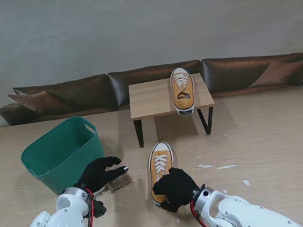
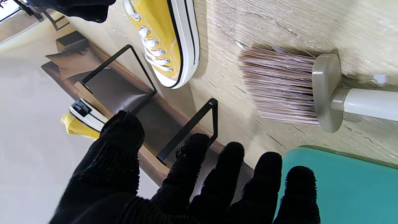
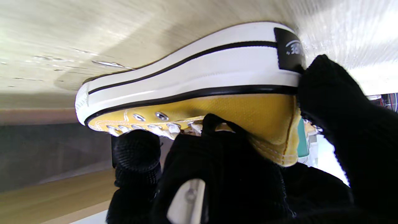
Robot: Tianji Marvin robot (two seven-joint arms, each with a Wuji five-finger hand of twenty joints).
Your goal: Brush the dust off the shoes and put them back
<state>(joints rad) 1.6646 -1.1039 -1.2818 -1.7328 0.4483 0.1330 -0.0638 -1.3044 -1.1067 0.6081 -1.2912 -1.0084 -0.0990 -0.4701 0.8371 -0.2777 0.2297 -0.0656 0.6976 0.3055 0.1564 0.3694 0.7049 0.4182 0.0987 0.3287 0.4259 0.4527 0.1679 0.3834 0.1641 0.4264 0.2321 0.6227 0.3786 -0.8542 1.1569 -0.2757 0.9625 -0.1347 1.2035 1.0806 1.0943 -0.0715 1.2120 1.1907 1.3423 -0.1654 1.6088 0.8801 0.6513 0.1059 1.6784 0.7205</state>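
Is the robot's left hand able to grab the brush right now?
Probably yes. The left hand is open just over the brush, which lies bare on the table with nothing over it.

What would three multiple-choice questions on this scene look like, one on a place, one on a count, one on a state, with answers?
1. Where does the brush lie?
A. in the bin
B. on the table, between the bin and the near shoe
C. on the small bench

2. How many yellow shoes show?
A. one
B. two
C. three

3. What is the right hand doing?
A. holding the brush
B. hanging open
C. gripping the near shoe's heel

Answers: 1 B, its bristles lie on the wood beside the bin. 2 B, one is on the bench, one on the table. 3 C, its fingers wrap the heel.
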